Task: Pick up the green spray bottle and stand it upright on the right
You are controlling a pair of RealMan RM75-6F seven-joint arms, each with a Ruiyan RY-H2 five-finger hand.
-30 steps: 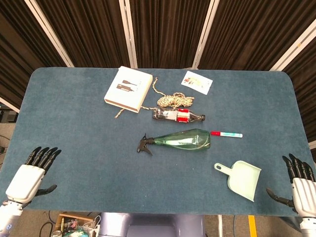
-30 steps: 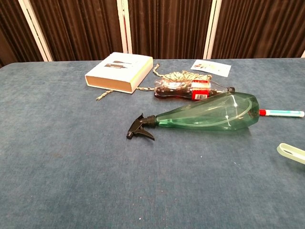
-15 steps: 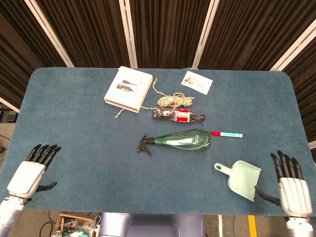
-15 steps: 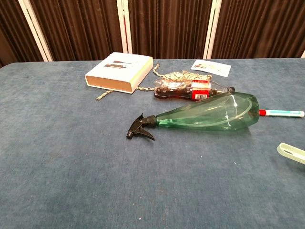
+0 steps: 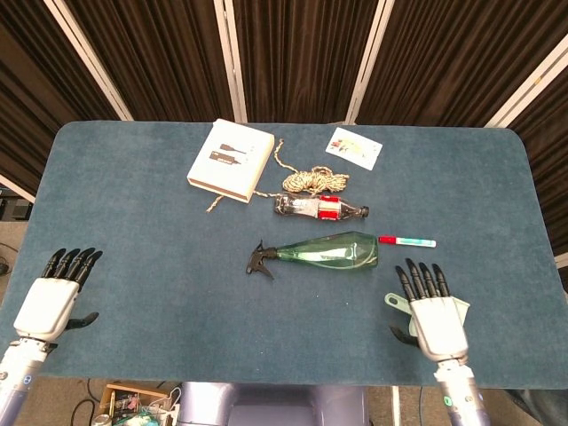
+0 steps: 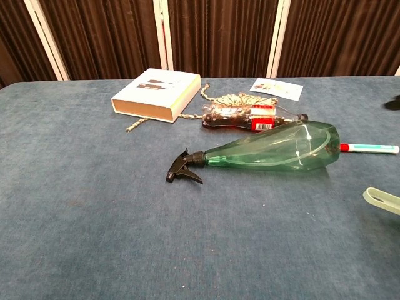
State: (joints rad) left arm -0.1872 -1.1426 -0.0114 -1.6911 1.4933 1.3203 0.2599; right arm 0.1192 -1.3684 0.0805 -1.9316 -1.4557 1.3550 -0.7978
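Note:
The green spray bottle point(image 5: 328, 252) point(image 6: 275, 150) lies on its side at the middle of the blue table, its black trigger nozzle point(image 5: 260, 259) point(image 6: 182, 167) pointing left. My right hand point(image 5: 433, 317) hovers open over the front right of the table, above the pale green dustpan, a short way right and in front of the bottle's wide base. Only a dark fingertip point(image 6: 394, 104) of it shows at the right edge of the chest view. My left hand point(image 5: 55, 298) stays open at the front left corner, far from the bottle.
Behind the bottle lie a cola bottle point(image 5: 319, 209), a coil of rope point(image 5: 312, 181), a white book point(image 5: 231, 160) and a card point(image 5: 353, 147). A red-and-white pen point(image 5: 407, 241) lies right of the bottle's base. The dustpan handle point(image 5: 394, 301) point(image 6: 381, 200) pokes out beside my right hand.
My right hand has swept left from the table's right edge to above the dustpan, closer to the bottle. The left hand has drifted slightly. Nothing on the table has moved.

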